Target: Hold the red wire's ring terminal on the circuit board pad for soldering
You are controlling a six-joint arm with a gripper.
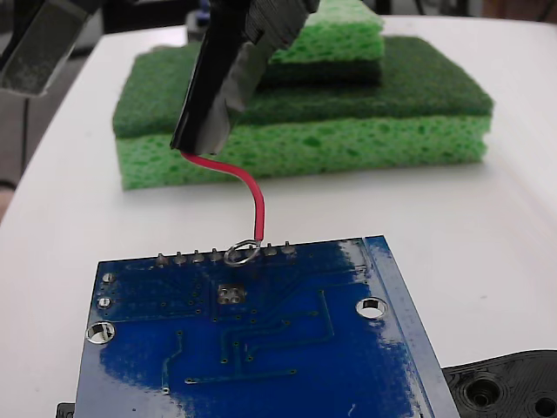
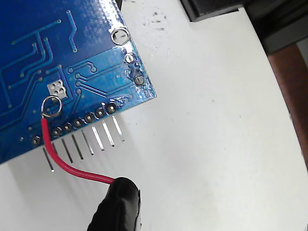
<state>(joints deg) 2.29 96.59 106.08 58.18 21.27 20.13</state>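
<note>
The blue circuit board (image 1: 261, 348) lies at the front of the white table. My gripper (image 1: 204, 144) hangs above its far edge, shut on the red wire (image 1: 252, 196), which curves down to the board. The silvery ring terminal (image 1: 240, 253) sits by the row of dark solder pins (image 1: 198, 257), a little short of the small silver square pad (image 1: 231, 294). In the wrist view the ring terminal (image 2: 51, 106) lies just below and left of the pad (image 2: 57, 88), apart from it. The red wire (image 2: 72, 168) runs from the ring to my black gripper tip (image 2: 120, 202).
A stack of green sponges (image 1: 348, 113) stands behind the board. A black plastic part with holes (image 1: 509, 387) lies at the front right. Silver-rimmed mounting holes (image 1: 372, 307) sit at the board's corners. Metal pins (image 2: 89, 142) stick out past the board's edge.
</note>
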